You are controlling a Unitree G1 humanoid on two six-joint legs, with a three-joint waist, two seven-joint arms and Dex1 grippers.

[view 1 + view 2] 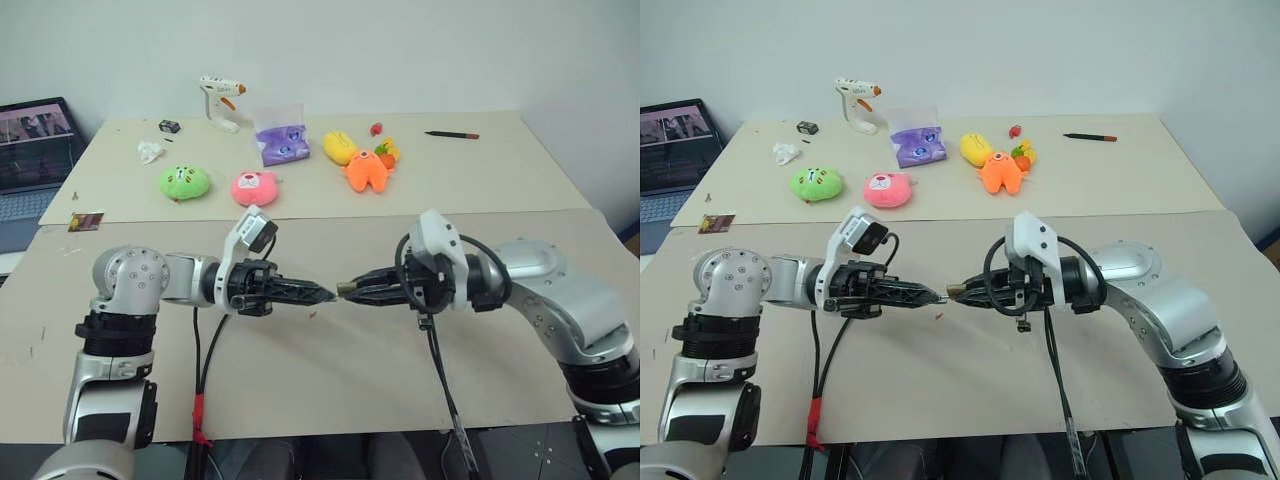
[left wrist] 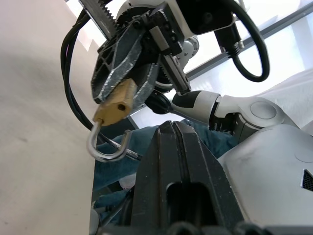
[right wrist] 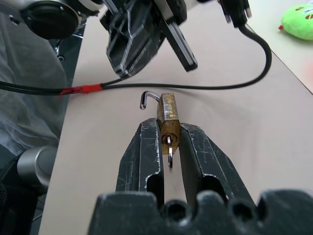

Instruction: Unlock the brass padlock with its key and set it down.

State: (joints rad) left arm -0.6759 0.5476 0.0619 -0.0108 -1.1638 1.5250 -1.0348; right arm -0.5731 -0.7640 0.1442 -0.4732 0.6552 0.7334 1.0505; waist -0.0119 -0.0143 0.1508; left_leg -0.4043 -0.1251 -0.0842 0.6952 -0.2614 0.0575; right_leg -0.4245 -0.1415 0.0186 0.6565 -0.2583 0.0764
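While the head views show the two grippers meeting tip to tip above the near table, the wrist views give the detail. The right gripper [image 3: 168, 139] is clamped on the padlock [image 3: 168, 120], its brass body pinched between the two fingers [image 3: 142, 156]. In the right wrist view the key [image 3: 169, 152] sits in the keyhole, its end hanging down between the fingers, and the shackle [image 3: 149, 97] is swung open, one end free. The left wrist view shows the same padlock from the other side: the brass block [image 2: 116, 103] sticks out of the right gripper's tips with the open shackle curving below it. From the head, the padlock is just a small brass speck at the right gripper's tip [image 1: 345, 289].

The left gripper [image 1: 325, 295] is closed with nothing between its fingers; its tips point at the padlock and are just beside it, whether touching I cannot tell.

A red fleck [image 1: 313, 315] lies on the table [image 1: 330, 390] just below the gripper tips. Well beyond, on the far table, lie a green plush [image 1: 184, 182], a pink plush [image 1: 254, 187], an orange plush [image 1: 367, 170], a yellow toy [image 1: 339, 147], a purple pouch [image 1: 282, 143], a glue gun [image 1: 220, 102] and a pen [image 1: 452, 134]. A laptop [image 1: 35, 150] stands at the left edge. Nothing lies between the grippers and the table beneath.
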